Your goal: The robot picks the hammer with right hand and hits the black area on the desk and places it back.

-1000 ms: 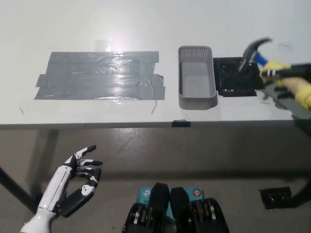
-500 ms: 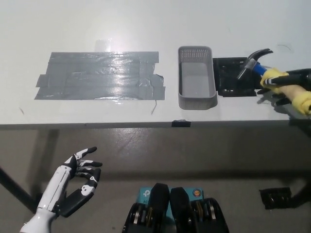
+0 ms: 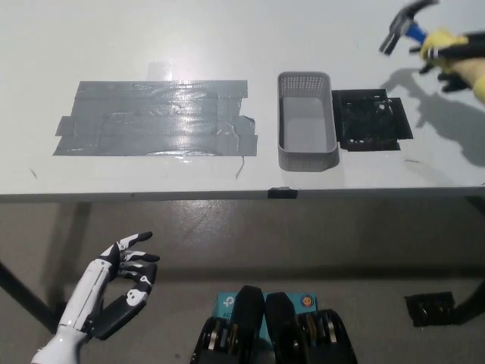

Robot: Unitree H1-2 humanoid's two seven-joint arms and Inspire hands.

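In the head view my black right hand [image 3: 455,59] is shut on the hammer [image 3: 418,32] at the top right, raised above the desk. The hammer has a dark head [image 3: 400,23] pointing left and a blue and yellow handle. It hangs up and to the right of the black area [image 3: 371,120], a dark square patch on the white desk [image 3: 227,45], and casts a shadow to the patch's right. My white left hand [image 3: 125,277] rests open below the desk's front edge at the lower left.
A grey mesh basket [image 3: 307,152] stands just left of the black area. A wide patch of grey tape [image 3: 155,117] covers the desk's left half. The desk's front edge [image 3: 227,196] runs across the middle of the picture.
My right hand has swung the hammer up and away from the black area, from just over it toward the far right corner. The left hand has not moved.
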